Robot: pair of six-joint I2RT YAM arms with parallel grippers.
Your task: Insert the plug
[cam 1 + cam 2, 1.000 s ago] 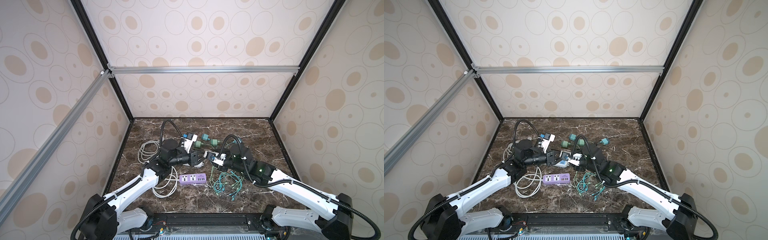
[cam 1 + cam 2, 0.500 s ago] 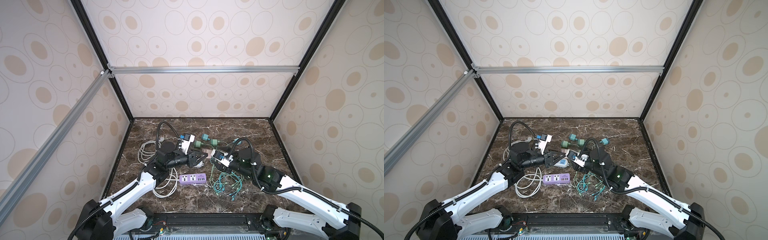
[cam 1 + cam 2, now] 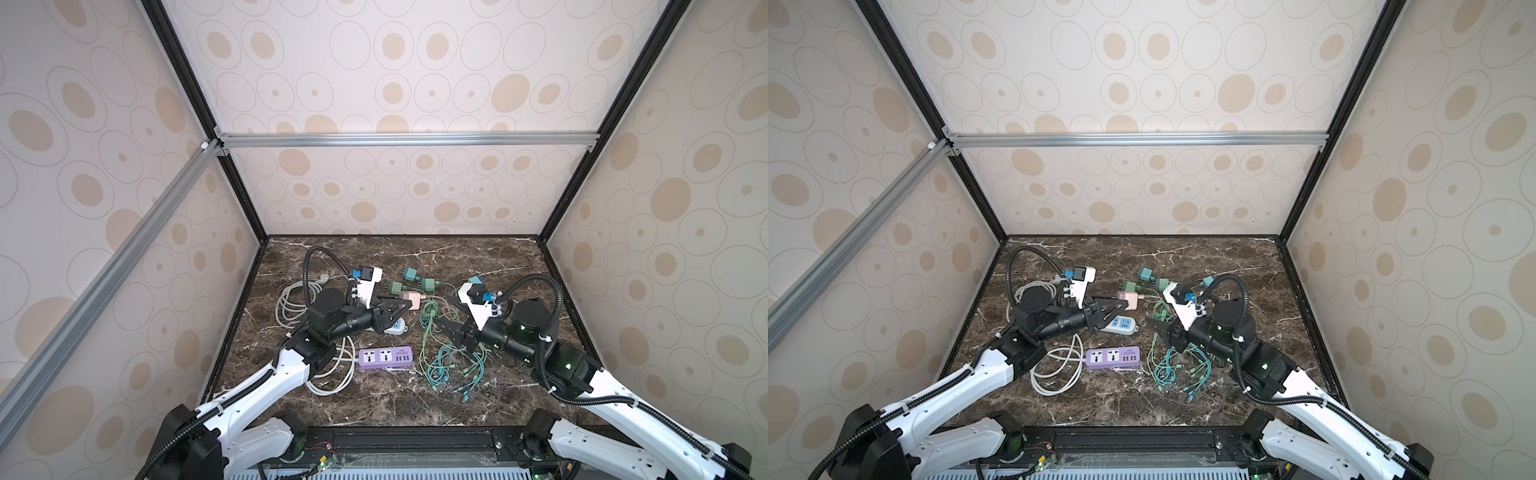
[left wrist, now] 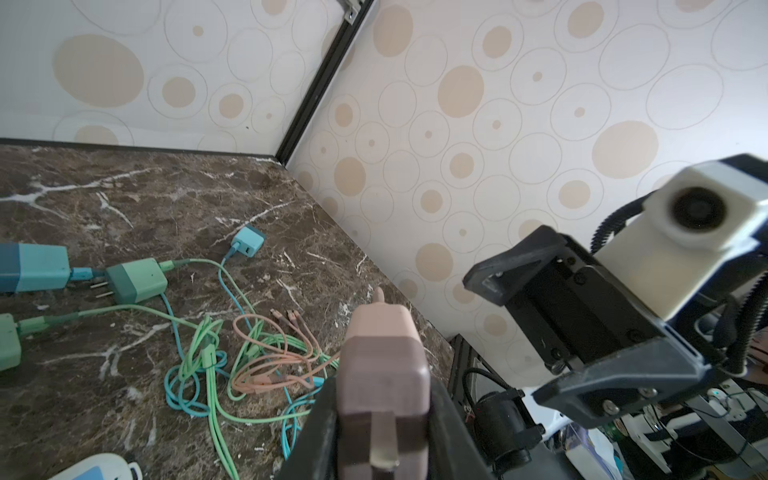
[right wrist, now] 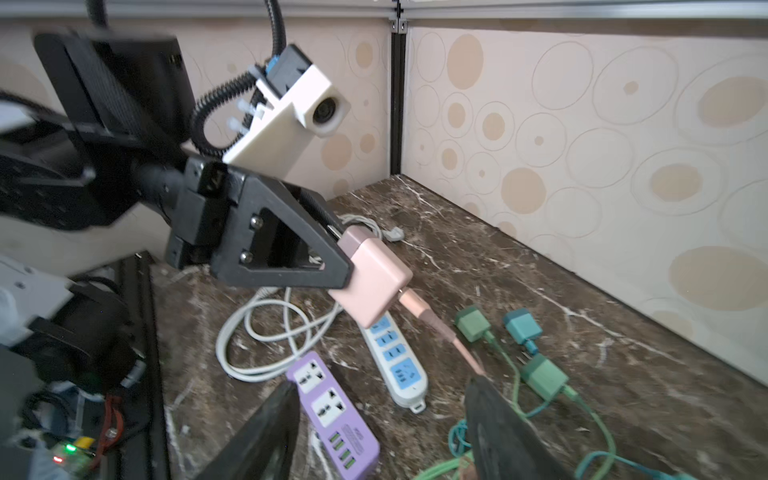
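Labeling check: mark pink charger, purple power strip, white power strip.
pink charger [image 5: 372, 278], right wrist view, body side
purple power strip [image 3: 385, 358], in a top view, top face
white power strip [image 5: 395, 361], right wrist view, socket face

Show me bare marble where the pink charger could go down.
Bare: the back strip of marble between the green chargers and rear wall; the front strip between the purple power strip and front rail. Crowded: the middle, white cord coil to cable tangle.
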